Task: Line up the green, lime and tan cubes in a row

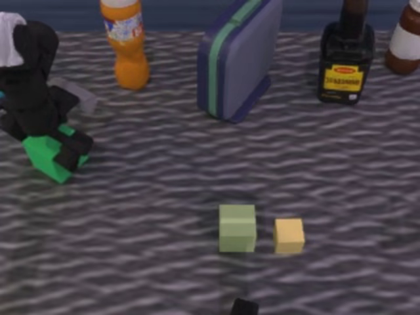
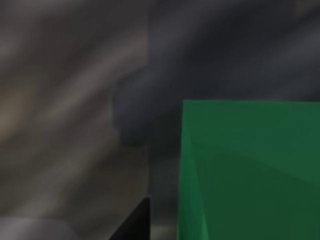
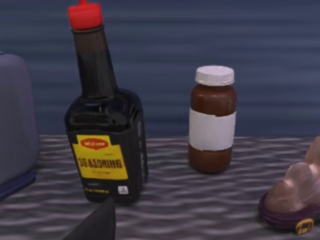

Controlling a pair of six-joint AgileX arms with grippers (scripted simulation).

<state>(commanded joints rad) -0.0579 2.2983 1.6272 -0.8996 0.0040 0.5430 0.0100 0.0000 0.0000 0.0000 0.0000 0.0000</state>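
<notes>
— Where do we stand on the row?

— Our lime cube (image 1: 237, 228) and tan cube (image 1: 289, 235) already sit side by side near the tabletop's (image 1: 164, 216) front centre, a small gap between them. The green cube (image 1: 47, 156) is well apart, at the left.

— And our tools?

— Our left tool (image 1: 65, 146) is pinching the green cube, tilted. It appears lifted, so carrying it over remains. Our right tool is partly visible.
</notes>
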